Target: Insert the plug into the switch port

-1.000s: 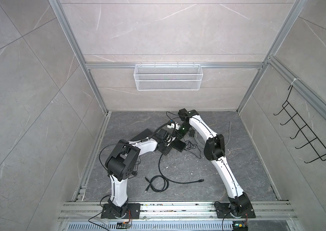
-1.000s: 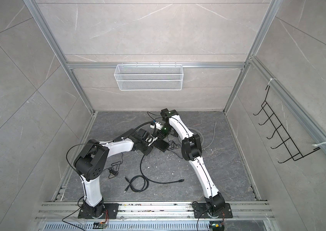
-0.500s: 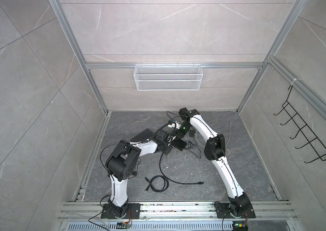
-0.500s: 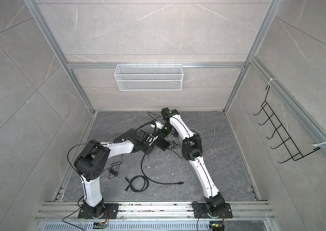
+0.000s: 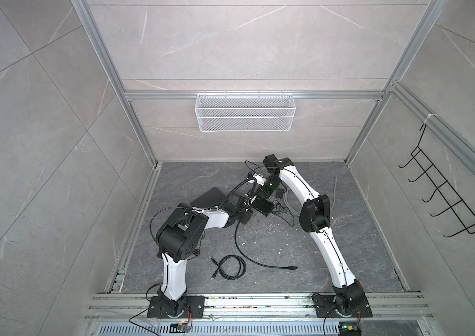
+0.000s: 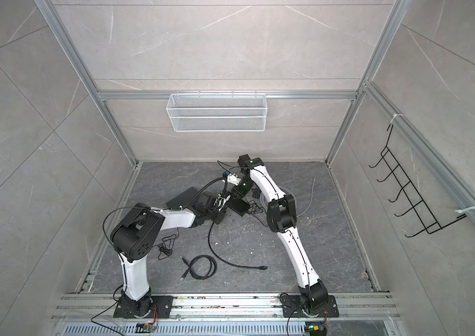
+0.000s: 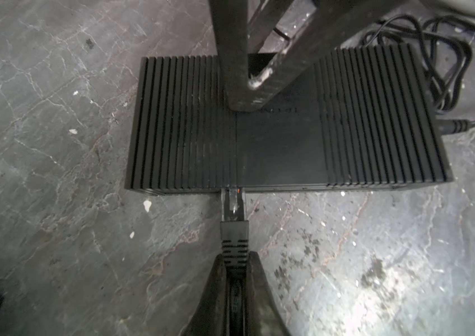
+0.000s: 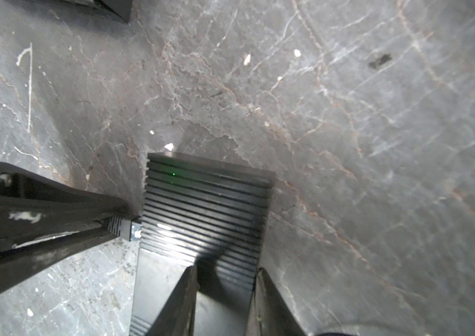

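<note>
The switch [image 7: 285, 136], a black ribbed box, lies on the grey floor; both top views show it [image 5: 263, 206] [image 6: 238, 207]. My left gripper [image 7: 235, 263] is shut on the black boot of the cable, just behind the clear plug [image 7: 232, 203]. The plug's tip meets the switch's front face; the port is hidden under the top edge, so depth cannot be told. My right gripper [image 8: 224, 279] is partly open over the switch [image 8: 204, 215], one finger on its top, the other at its rear edge. Those fingers [image 7: 239, 72] cross the left wrist view.
The held cable trails across the floor [image 5: 236, 244] to a loose end [image 5: 291, 267]. A coiled black cable [image 5: 229, 266], a grey cable coil [image 5: 288, 200], a flat black slab [image 5: 208, 197] and the switch's power cord [image 7: 463, 125] lie close by.
The trailing cable on the floor has shifted a little. Both arms stand almost where they were, at the switch.
</note>
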Controlling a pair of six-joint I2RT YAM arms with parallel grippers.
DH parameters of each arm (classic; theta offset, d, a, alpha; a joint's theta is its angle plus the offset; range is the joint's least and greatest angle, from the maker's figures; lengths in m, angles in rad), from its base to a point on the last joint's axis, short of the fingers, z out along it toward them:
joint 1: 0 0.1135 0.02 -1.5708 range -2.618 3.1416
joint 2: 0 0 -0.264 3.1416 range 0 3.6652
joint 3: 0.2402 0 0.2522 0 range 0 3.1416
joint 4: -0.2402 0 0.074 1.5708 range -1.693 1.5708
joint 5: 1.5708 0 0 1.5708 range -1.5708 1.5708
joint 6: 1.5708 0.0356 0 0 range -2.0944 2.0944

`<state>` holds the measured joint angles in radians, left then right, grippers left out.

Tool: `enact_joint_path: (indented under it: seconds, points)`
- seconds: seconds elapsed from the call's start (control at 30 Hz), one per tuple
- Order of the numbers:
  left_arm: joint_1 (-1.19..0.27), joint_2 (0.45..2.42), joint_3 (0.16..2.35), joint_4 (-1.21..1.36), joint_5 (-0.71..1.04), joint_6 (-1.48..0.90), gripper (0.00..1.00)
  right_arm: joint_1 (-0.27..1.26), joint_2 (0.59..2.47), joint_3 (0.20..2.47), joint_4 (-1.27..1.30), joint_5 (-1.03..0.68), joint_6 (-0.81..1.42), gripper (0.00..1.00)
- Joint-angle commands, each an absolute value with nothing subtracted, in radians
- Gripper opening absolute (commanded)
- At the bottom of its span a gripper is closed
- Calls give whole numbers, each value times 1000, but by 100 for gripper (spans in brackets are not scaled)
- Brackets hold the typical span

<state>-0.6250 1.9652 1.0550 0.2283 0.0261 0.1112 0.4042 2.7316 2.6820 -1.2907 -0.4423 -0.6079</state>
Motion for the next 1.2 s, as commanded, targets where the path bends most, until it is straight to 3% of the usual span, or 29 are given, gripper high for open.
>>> enact_joint_path:
  seconds: [0.0, 0.6, 0.93, 1.17]
  points:
    - [-634, 1969, 1098, 684, 49, 60, 0, 490, 2763, 2642, -1452, -565, -653, 34]
    - [-583, 1986, 1039, 948, 131, -51, 3, 498, 2762, 2629, -1472, -578, -673, 33]
    - [-548, 1875, 947, 661, 114, -49, 4, 427, 2762, 2685, -1350, -491, -447, 37]
    - [-534, 1815, 922, 492, 120, -58, 15, 393, 2773, 2724, -1321, -407, -379, 39]
